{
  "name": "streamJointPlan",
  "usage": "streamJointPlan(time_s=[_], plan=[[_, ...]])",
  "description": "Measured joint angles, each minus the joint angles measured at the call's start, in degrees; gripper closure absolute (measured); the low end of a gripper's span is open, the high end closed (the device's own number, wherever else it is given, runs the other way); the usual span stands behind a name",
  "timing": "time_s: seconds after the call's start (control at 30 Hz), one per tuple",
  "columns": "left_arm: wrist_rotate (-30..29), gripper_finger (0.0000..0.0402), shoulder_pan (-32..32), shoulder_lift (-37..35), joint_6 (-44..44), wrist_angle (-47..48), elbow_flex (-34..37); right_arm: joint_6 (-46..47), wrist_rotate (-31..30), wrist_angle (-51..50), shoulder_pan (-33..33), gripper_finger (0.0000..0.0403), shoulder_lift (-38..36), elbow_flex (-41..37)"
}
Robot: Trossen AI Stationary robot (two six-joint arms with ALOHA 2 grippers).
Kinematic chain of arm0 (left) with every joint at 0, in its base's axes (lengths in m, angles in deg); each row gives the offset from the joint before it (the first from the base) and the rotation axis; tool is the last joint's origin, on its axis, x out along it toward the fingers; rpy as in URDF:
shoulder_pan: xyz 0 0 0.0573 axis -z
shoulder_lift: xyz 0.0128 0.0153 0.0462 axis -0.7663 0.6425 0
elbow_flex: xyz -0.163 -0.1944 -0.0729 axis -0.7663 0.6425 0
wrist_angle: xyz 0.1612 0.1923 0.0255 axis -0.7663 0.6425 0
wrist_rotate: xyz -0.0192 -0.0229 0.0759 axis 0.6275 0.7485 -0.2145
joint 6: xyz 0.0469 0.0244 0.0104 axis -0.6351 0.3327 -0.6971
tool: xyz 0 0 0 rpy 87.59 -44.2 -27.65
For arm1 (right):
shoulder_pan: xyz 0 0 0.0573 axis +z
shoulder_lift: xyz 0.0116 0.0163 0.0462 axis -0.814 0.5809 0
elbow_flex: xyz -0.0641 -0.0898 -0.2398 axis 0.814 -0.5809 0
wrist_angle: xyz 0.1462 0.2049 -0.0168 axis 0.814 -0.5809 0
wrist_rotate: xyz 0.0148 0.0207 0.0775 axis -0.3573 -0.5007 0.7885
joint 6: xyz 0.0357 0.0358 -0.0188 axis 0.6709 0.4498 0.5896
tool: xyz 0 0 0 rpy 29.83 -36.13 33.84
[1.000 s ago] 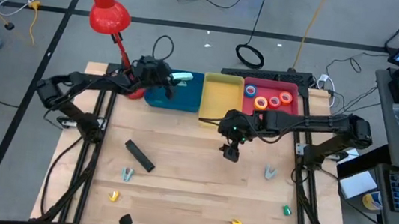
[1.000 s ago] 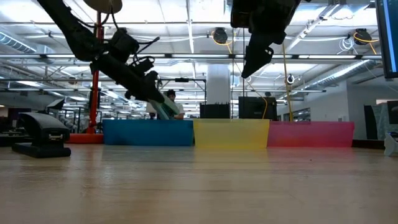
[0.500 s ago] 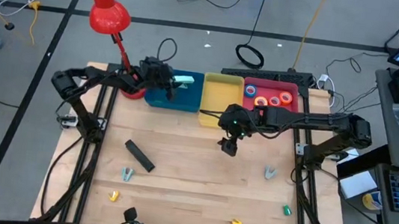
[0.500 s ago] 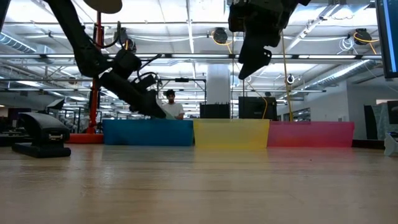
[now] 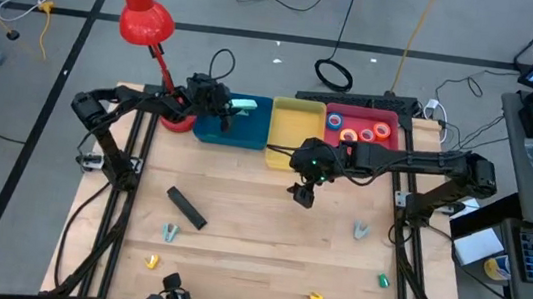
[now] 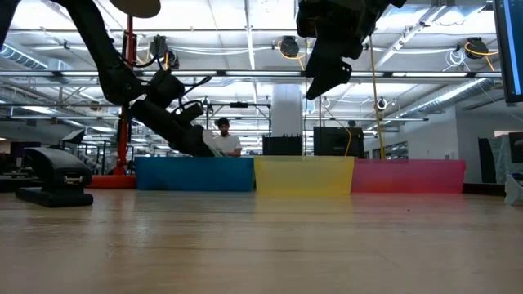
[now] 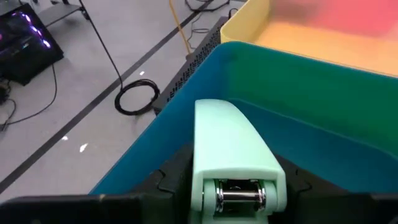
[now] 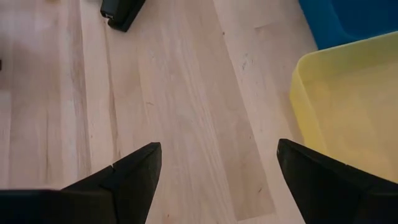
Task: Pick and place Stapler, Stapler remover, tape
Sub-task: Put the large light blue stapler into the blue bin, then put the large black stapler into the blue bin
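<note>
A mint-green stapler (image 5: 243,105) sits in my left gripper (image 5: 225,105) over the blue bin (image 5: 210,131) at the table's far edge. In the low view that gripper (image 6: 194,144) dips behind the bin's front wall, and the stapler is hidden there. My right gripper (image 5: 304,190) hangs open and high above the table, near the yellow bin (image 5: 294,128). A black stapler (image 5: 185,208) lies flat on the table. Tape rolls (image 5: 350,136) lie in the red bin (image 5: 371,116). Grey staple removers (image 5: 171,231) (image 5: 362,230) lie on the table. My left gripper holds the mint-green stapler by its hinge end (image 7: 231,194), pinched between the two fingers (image 7: 173,178), one on each side. The stapler runs forward along the fingers, its free end (image 7: 214,111) over the blue bin's inside. Whether it touches the bin's floor does not show.
A red desk lamp (image 5: 145,13) stands at the far left corner beside the blue bin. Small yellow pieces (image 5: 151,260) (image 5: 315,297) and a green one (image 5: 382,280) lie near the table's near edge. Bare wood stretches across the table's middle (image 5: 257,229).
My left gripper has moved toward the far edge and down, carrying the stapler from above the blue bin's rim to behind its front wall. My right gripper has drifted up and slightly toward the far left, staying open.
</note>
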Motion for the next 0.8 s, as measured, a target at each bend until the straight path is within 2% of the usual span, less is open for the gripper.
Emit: streamJointPlan(time_s=[0.1,0.23,0.33,0.57,0.8], plan=[[-0.1,0.0261,-0.12,0.02,-0.03,0.31,-0.49,0.01,0.01,0.0,0.0,0.0094,0.0,0.0],[-3.12,0.0198,-0.12,0.37,-0.51,2.64,-0.43,0.02,0.01,0.0,0.0,0.0094,0.0,0.0],[-5.57,0.0172,-0.12,0.13,-1.89,4.33,-0.47,0.03,0.02,0.0,0.0,0.0094,0.0,0.0],[-9.75,0.0163,-0.12,-0.35,-2.26,5.03,-0.43,0.46,0.05,0.0,0.0,0.0094,0.0,0.0],[-11.66,0.0161,0.05,-8.51,-0.66,5.8,-0.43,1.1,0.05,0.0,0.0,0.0094,0.0,0.0]])
